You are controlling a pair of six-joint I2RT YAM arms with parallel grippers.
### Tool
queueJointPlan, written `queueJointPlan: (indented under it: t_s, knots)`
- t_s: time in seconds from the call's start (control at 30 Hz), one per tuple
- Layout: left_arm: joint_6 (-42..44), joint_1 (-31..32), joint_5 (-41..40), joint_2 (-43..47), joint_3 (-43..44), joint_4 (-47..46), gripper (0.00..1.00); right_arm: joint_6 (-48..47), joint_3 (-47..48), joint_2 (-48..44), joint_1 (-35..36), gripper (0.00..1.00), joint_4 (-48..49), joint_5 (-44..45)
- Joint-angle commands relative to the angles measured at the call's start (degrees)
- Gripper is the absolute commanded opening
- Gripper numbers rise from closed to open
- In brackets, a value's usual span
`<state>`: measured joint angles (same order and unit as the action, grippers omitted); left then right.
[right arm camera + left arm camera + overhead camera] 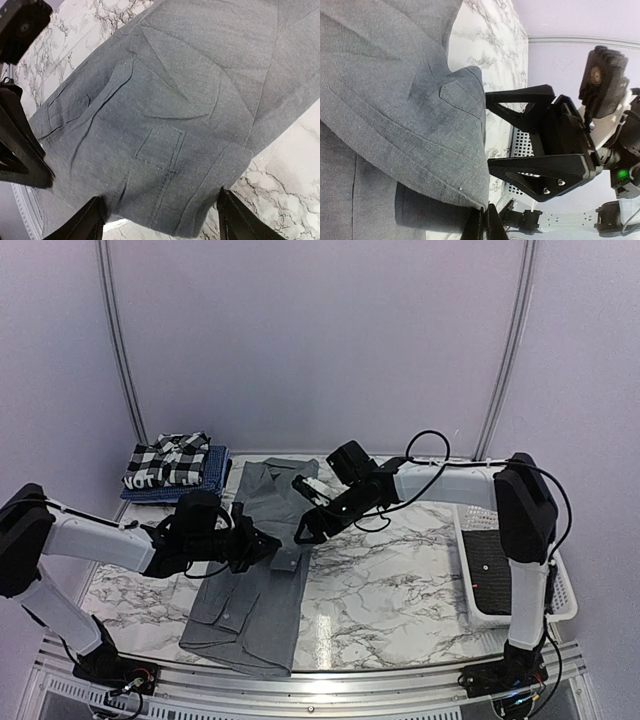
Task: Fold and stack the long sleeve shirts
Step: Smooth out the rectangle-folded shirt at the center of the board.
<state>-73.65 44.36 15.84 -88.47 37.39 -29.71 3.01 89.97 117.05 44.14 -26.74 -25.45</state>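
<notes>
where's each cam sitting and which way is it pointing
top external: above and behind the robot, looking down at the marble table; left arm, right arm show
left wrist: low over the grey shirt, facing the right gripper; own fingertips at bottom
right wrist: above the grey shirt, looking down; own fingers at bottom
shared: all three see the grey shirt

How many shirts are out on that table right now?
3. A grey shirt lies spread in the middle; a checked shirt sits folded on a blue shirt at the back left. More may be hidden in the basket.
</notes>
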Motion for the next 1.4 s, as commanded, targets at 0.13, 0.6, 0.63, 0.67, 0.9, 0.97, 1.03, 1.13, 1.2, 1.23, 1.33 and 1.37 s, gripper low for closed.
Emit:
queueJointPlan:
  t_s: [0.13, 0.6, 0.63, 0.67, 0.9, 0.97, 1.03, 1.13, 1.2, 1.23, 1.33, 1.37]
  knots:
    - [-0.57, -5.12, 5.69, 5.17, -3.57, 7.60, 0.06, 4.89, 1.78, -2.96, 3.87, 0.72, -1.12, -0.03]
    - [13.57, -4.84, 4.36, 9.45, -6.10, 16.27, 0.63, 10.60, -11.71, -7.90, 6.72, 0.72, 10.40, 8.59]
    - [14.79, -4.32, 4.17, 10.09, -5.94, 16.27, 0.66, 10.69, -13.18, -8.84, 6.79, 0.72, 11.59, 8.46]
    - [16.58, -3.70, 3.53, 10.52, -5.67, 16.63, 0.71, 10.78, -15.02, -9.81, 6.84, 0.72, 13.17, 8.18]
    - [29.68, 3.03, -3.22, 8.41, -2.23, 20.24, 0.82, 12.35, -25.67, -12.07, 7.28, 0.77, 29.57, 2.11]
    - [30.44, 3.90, -4.84, 7.09, -1.45, 20.96, 0.82, 12.95, -26.42, -11.22, 7.36, 0.77, 31.90, 0.91]
    - [31.11, 4.30, -6.37, 6.58, -1.29, 20.84, 0.82, 13.74, -26.60, -10.27, 7.29, 0.77, 33.12, 0.33]
    - [33.31, 4.88, -8.88, 5.98, -0.79, 20.38, 0.82, 14.84, -27.05, -9.54, 7.31, 0.77, 34.88, -0.19]
    - [35.14, 4.95, -9.63, 4.91, -0.09, 20.28, 0.82, 15.45, -27.11, -9.12, 7.32, 0.77, 35.67, -0.30]
    - [35.87, 5.04, -10.05, 4.26, 0.52, 20.86, 0.82, 15.73, -26.95, -8.86, 7.34, 0.77, 35.58, -0.26]
    - [37.69, 5.31, -11.60, 3.45, 1.57, 21.95, 0.81, 16.00, -26.88, -8.87, 7.32, 0.76, 34.64, 0.98]
    - [38.04, 5.42, -11.65, 3.42, 1.69, 21.98, 0.80, 15.98, -27.18, -9.19, 7.34, 0.76, 34.65, 1.39]
